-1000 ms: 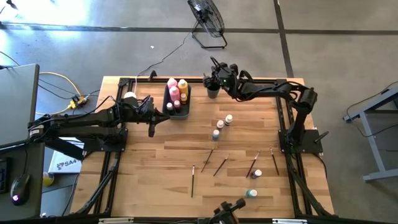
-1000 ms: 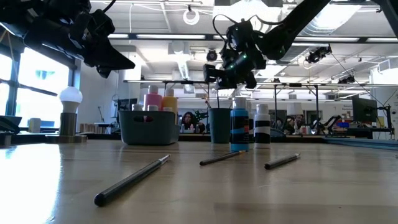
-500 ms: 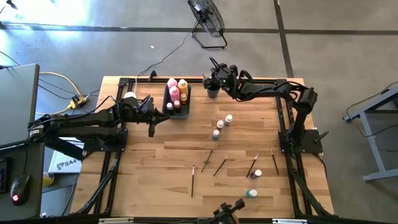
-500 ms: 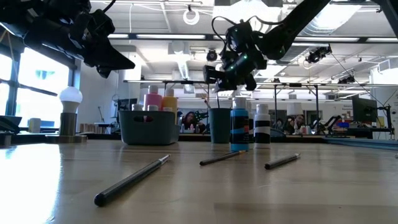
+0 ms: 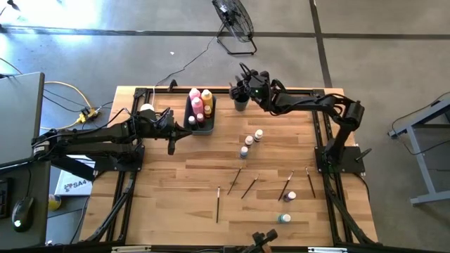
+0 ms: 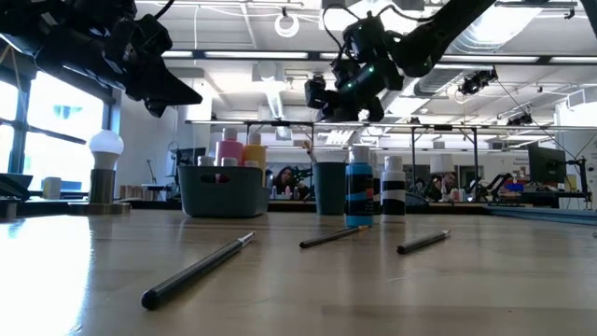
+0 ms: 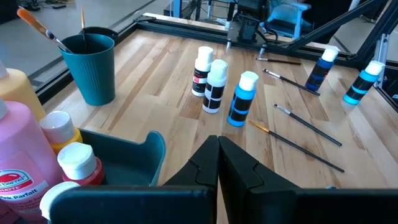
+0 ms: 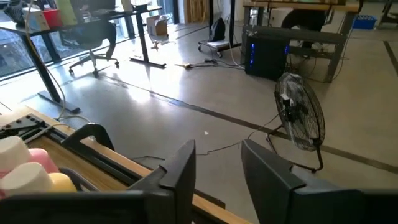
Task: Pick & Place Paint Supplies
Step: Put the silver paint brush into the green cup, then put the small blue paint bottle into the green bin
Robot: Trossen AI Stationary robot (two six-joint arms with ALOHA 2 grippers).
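Hovering: right gripper (image 5: pixel 244 83) hangs above the teal cup (image 5: pixel 240 103) near the table's far edge, fingers parted and empty in its wrist view.
Cup: two brushes (image 7: pixel 53 34) already stand in it.
Left gripper: (image 5: pixel 171 143) pinched shut on nothing, waiting beside the bin (image 5: pixel 200 116) toward the far-left corner.
Bin: pink and yellow squeeze bottles (image 5: pixel 200 100) plus small capped ones inside.
Loose bottles: three small bottles (image 5: pixel 252 142) mid-table; two more (image 5: pixel 287 207) toward the near-right corner.
Loose brushes: several (image 5: pixel 249 187) lie flat across the near half, well apart from both grippers.
Risk: judged, the right gripper could clip the cup's rim or the upright brushes on leaving, tipping the cup.
Risk two: thin brushes lying flat may roll or slip from a pinch.
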